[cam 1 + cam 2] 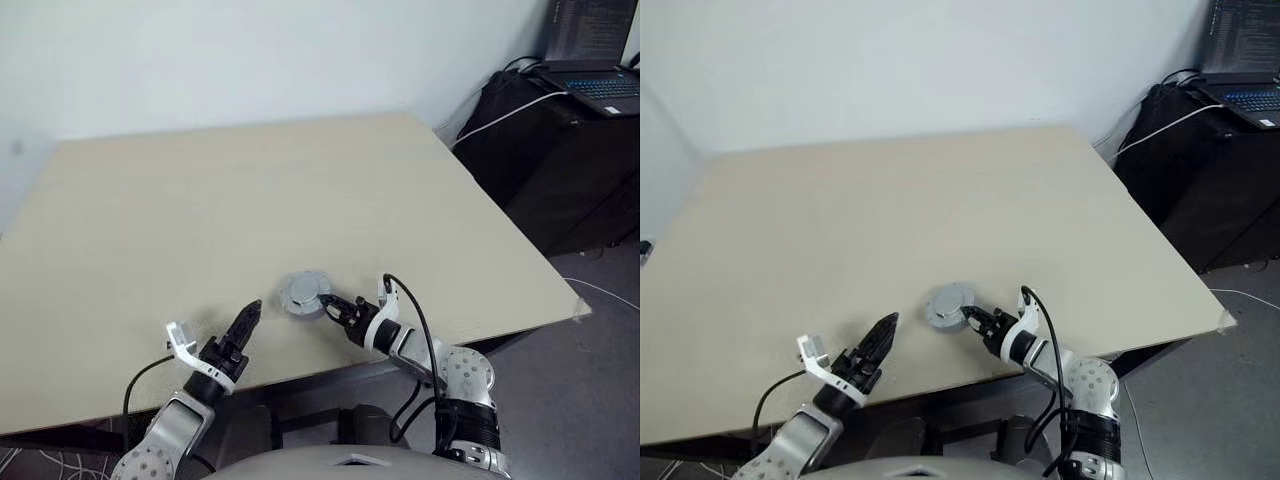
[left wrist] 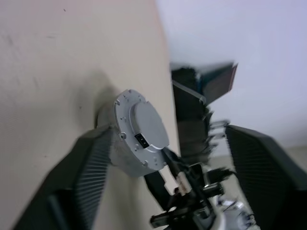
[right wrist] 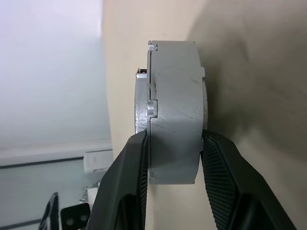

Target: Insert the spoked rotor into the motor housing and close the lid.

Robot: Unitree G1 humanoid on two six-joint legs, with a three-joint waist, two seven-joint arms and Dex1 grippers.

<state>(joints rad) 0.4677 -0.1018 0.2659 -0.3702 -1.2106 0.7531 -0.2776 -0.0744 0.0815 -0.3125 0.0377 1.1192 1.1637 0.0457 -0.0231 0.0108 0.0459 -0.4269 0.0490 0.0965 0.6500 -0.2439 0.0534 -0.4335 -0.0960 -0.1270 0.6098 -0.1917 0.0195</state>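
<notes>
A small round silver-grey motor housing (image 1: 304,293) is held just above the table near its front edge. The lid (image 2: 144,132), a silver disc with a raised centre, lies flat on top of it. The spoked rotor is hidden. My right gripper (image 1: 330,303) reaches in from the right and is shut on the housing's side wall (image 3: 175,120), one finger on each face. My left gripper (image 1: 248,315) hovers a little to the left of the housing, apart from it, with its fingers (image 2: 81,177) spread open and nothing between them.
The beige table (image 1: 250,190) stretches wide behind the housing, and its front edge runs just under both grippers. Off the right side stands a dark stand with an open laptop (image 1: 600,85) and a white cable (image 1: 505,112).
</notes>
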